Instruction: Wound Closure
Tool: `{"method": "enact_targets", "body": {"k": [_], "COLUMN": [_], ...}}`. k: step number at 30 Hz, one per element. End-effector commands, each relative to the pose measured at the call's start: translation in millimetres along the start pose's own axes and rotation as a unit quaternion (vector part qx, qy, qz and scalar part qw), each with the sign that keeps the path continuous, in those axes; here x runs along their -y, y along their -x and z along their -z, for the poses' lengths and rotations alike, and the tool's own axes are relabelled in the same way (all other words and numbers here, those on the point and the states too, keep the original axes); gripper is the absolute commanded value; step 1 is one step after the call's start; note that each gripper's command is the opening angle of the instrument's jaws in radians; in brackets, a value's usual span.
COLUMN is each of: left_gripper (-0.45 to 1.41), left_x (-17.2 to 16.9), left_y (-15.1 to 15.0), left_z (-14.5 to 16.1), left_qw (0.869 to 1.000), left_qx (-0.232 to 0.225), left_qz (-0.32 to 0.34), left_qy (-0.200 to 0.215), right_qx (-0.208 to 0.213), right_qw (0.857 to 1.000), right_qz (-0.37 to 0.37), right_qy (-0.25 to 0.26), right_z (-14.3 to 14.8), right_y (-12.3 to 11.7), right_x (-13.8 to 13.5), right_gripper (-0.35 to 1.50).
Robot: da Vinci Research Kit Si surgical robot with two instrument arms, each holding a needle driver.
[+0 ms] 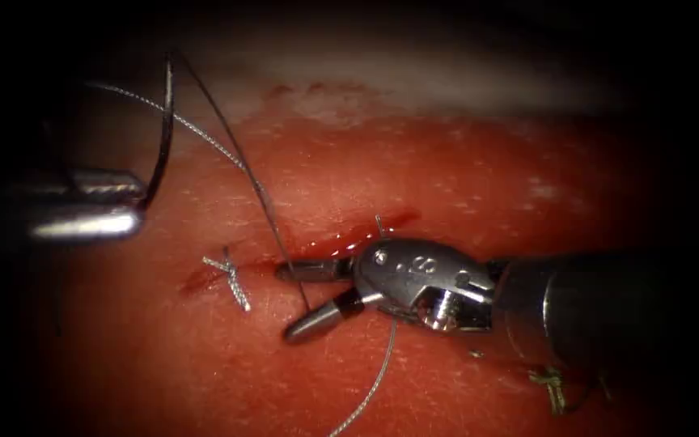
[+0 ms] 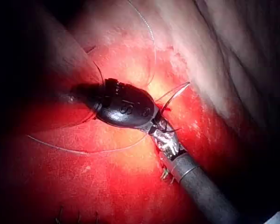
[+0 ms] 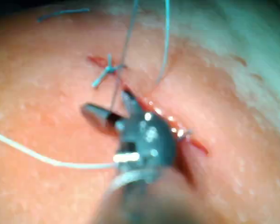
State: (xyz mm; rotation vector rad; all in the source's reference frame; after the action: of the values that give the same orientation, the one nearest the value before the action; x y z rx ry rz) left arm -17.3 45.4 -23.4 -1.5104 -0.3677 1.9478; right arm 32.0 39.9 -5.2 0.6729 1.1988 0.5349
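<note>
In the endoscope view my left tool (image 1: 127, 212), clenched on the curved needle's (image 1: 163, 137) lower end, holds it clear of the tissue (image 1: 463, 162) at far left. My right tool (image 1: 305, 299), jaws parted and empty, straddles the thread (image 1: 240, 158) at the cut (image 1: 349, 239), right of a knot (image 1: 232, 275). In the left wrist view, the right tool (image 2: 126, 107) lies over the lit tissue. In the right wrist view, its parted jaws flank the thread (image 3: 121, 70).

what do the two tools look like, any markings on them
The right tool has slim tapered steel jaws on a rounded silver wrist stamped with a figure like "S" or "8", then a dark round shaft. The left tool shows two smooth, shiny, blunt metal jaws.
</note>
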Motion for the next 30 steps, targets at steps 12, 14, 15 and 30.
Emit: {"method": "enact_targets", "body": {"k": [12,14,15,30], "left_gripper": [-0.35,-0.35,-0.35,-0.35], "left_x": [0.8,1.1,1.2,2.5], "left_y": [3.5,4.6,5.0,7.9], "left_z": [-0.2,-0.1,0.0,1.6], "left_qw": [1.000,0.999,0.999,0.996], "left_qx": [0.004,0.014,0.017,0.035], "left_qz": [-0.024,-0.029,-0.031,-0.074], "left_qy": [-0.004,-0.009,-0.010,-0.037], "right_qx": [0.042,0.043,0.042,0.033], "right_qw": [0.995,0.995,0.995,0.991], "right_qz": [-0.057,-0.063,-0.065,-0.070], "right_qy": [-0.069,-0.069,-0.071,-0.113], "right_z": [1.0,1.4,1.6,3.4], "right_y": [-2.8,-4.0,-4.4,-9.5], "right_x": [4.2,5.1,5.4,11.0], "right_gripper": [-0.35,-0.35,-0.35,-0.35]}}
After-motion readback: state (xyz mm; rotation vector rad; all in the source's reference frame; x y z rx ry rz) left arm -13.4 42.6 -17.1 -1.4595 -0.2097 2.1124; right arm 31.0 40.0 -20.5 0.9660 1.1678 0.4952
